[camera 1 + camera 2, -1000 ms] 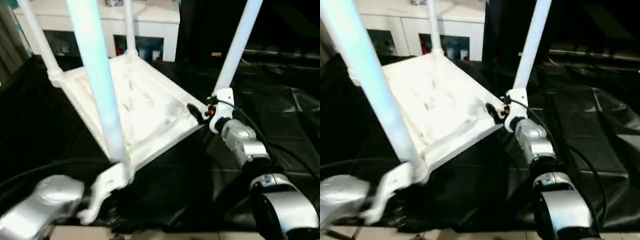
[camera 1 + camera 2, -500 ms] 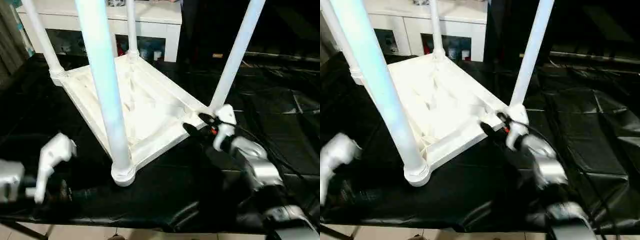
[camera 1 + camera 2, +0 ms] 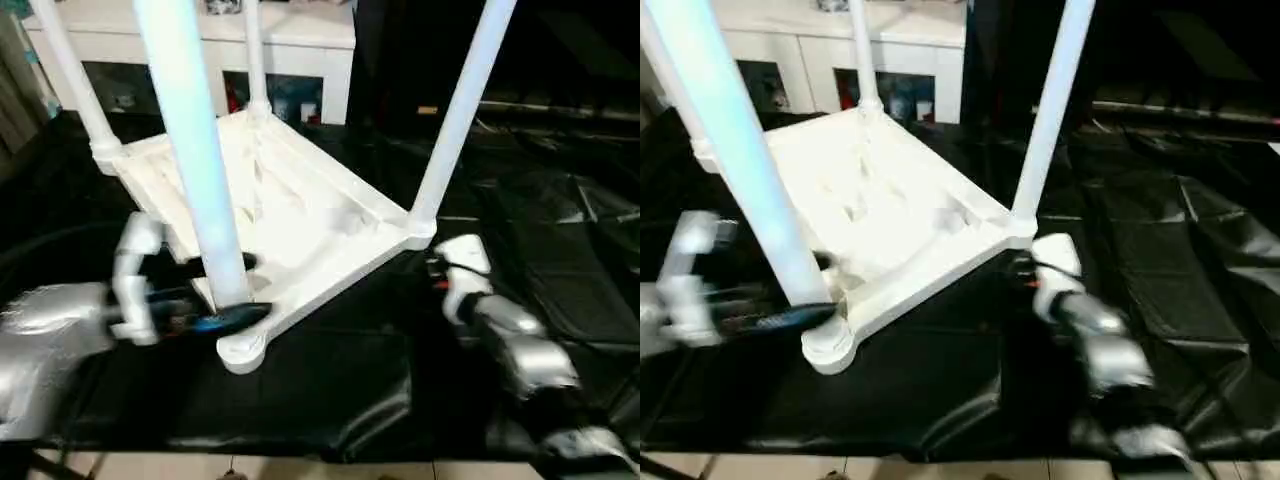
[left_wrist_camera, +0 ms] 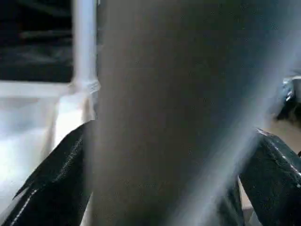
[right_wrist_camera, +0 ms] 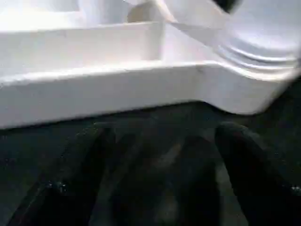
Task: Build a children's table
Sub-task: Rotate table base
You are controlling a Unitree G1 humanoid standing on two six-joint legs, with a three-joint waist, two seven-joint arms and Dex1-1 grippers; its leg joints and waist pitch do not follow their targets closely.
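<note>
The left gripper [image 3: 225, 292] has its jaws wide open around the near white tube leg [image 3: 190, 160], which stands straight up at lower left. The right gripper [image 3: 440, 275], open and empty, sits beside the upside-down white plastic table [image 3: 300, 215] on the black desk [image 3: 560, 260].

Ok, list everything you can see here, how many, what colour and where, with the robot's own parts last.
table top: one, white, upside down on the black cover, ribbed underside up.
legs: four, white, standing up from the corner sockets.
black cover: one, black, wrinkled, spread under the table.
cabinet: one, white, with glass doors, behind the table.
left hand: one, black fingers open on either side of the nearest leg, low down by its socket.
right hand: one, black fingers open, by the table's right corner, holding nothing.
forearms: two, silver.
</note>
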